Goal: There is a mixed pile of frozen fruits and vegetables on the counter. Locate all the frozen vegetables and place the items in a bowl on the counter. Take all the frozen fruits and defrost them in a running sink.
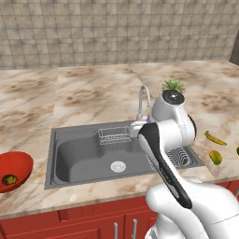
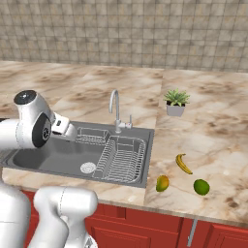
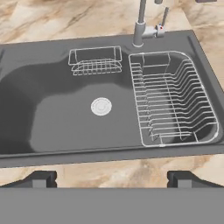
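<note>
My gripper point(image 3: 111, 179) is open, its two dark fingertips point(image 3: 40, 178) wide apart with nothing between them. It hovers above the front edge of the dark grey sink point(image 3: 65, 122), looking down at the round drain point(image 3: 101, 106). To the right of the sink on the marble counter point(image 2: 213, 140) lie the yellow banana point(image 2: 183, 163), the yellow-green oval fruit point(image 2: 162, 183) and a round bright green vegetable point(image 2: 201, 186). Far left on the counter stands the red bowl point(image 1: 18, 163), with a darker green spotted vegetable point(image 1: 9, 179) in it.
A curved chrome tap point(image 2: 115, 109) rises behind the sink. A wire dish rack point(image 3: 173, 98) takes up the basin's right half, and a small wire basket point(image 3: 95, 60) hangs on its back wall. A potted plant point(image 2: 175, 102) stands behind the fruit. Red cabinets point(image 1: 93, 219) run below.
</note>
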